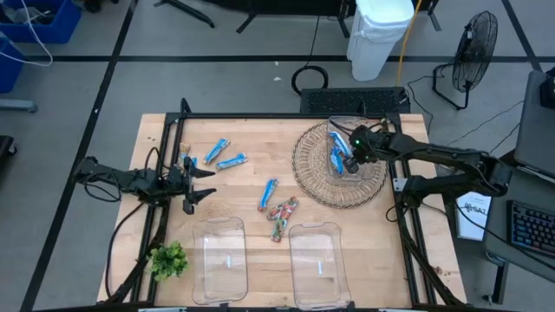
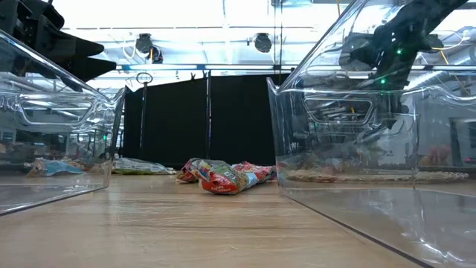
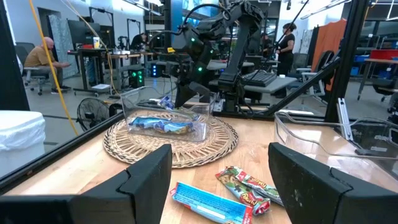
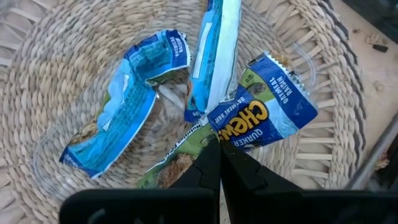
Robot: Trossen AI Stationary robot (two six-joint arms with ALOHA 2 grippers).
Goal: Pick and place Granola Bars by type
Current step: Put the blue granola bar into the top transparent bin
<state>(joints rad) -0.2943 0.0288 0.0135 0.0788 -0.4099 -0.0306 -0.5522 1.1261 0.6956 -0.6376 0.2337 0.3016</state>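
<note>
Blue wrappers dominate the scene. Several blue bars lie in a small clear tub that stands on the round wicker mat. The right gripper is down inside that tub, fingers together, holding nothing, the tips just above the blue bars.

Elsewhere on the wooden table: three blue bars near the left side, another blue bar in the middle, and multicoloured bars just beside it. Two clear bins stand at the near edge; both look bare of bars, so sorting is judged barely begun.

Left gripper hovers over the left table edge, fingers apart, holding nothing; it waits.

Step in hand, as judged: the pick of a blue bar from the tub. The next move calls for opening the fingers inside the tub to take hold of a blue bar. The grip sits on a thin wrapper edge, so slippage is a risk.
</note>
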